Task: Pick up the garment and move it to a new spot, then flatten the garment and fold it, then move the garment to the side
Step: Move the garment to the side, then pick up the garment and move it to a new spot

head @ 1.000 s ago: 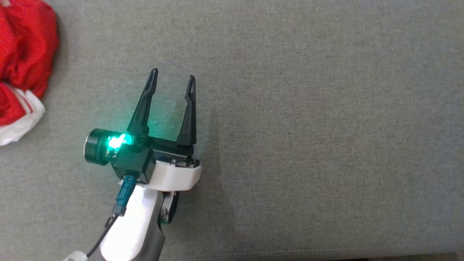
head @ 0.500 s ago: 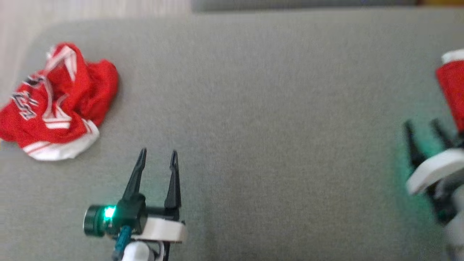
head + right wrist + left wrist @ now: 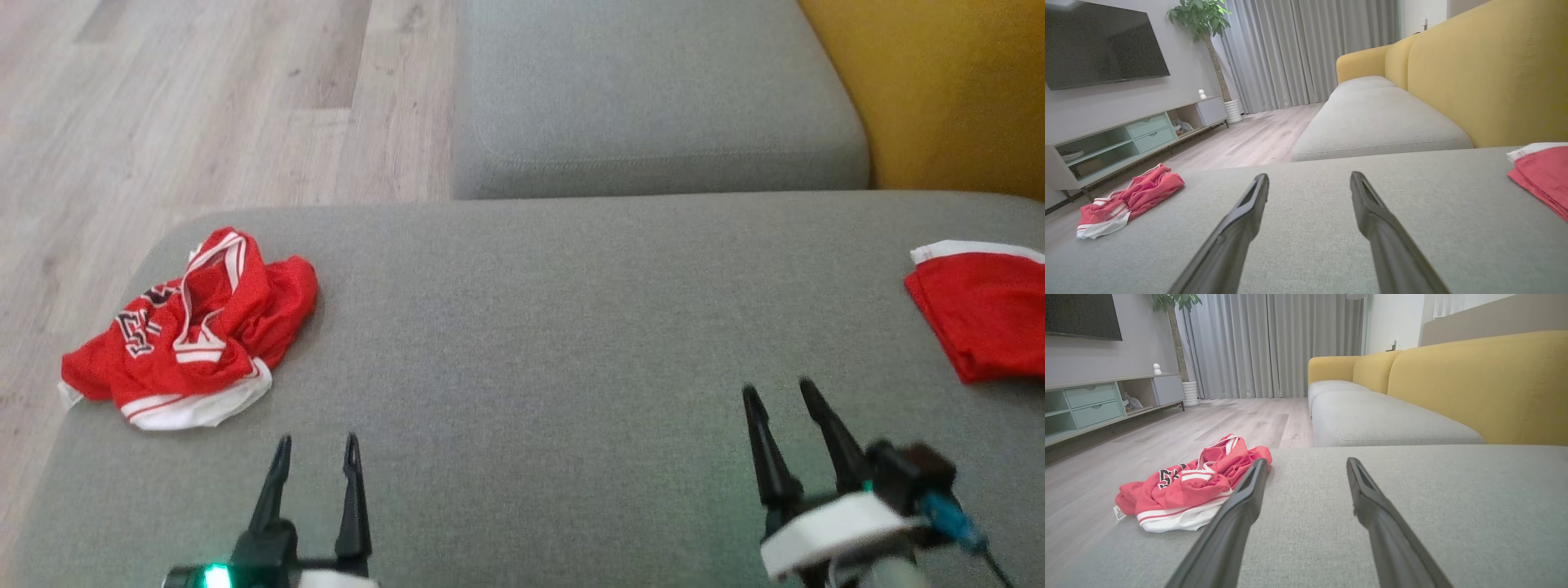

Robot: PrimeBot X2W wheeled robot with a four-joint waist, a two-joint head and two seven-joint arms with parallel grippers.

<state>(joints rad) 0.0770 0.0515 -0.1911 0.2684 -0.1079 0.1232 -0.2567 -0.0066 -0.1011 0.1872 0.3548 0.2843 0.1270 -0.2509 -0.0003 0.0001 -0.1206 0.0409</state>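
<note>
The garment [image 3: 192,339] is a red jersey w/ white trim, crumpled in a heap at the left of the head view. It lies on the grey cushion [image 3: 522,327], near its left edge and its rounded corner. The wood floor [image 3: 204,98] is beyond that edge.

The left pincer [image 3: 317,441] is at the bottom left of the frame, fingers apart, nothing between them. It is lower-right of the garment and not touching it. In the left wrist view the garment [image 3: 1188,486] is at centre left, partly behind the left finger.

The right pincer [image 3: 776,389] is at the bottom right, also open and empty, fingers tilted a bit to the upper left. In the right wrist view the garment [image 3: 1126,196] is far at the lower left, well apart.

A 2nd red piece [image 3: 984,314] w/ a white edge lies at the right edge of the frame, flat and neat, upper right of the right pincer. A yellow backrest [image 3: 939,82] is at the upper right corner.
</note>
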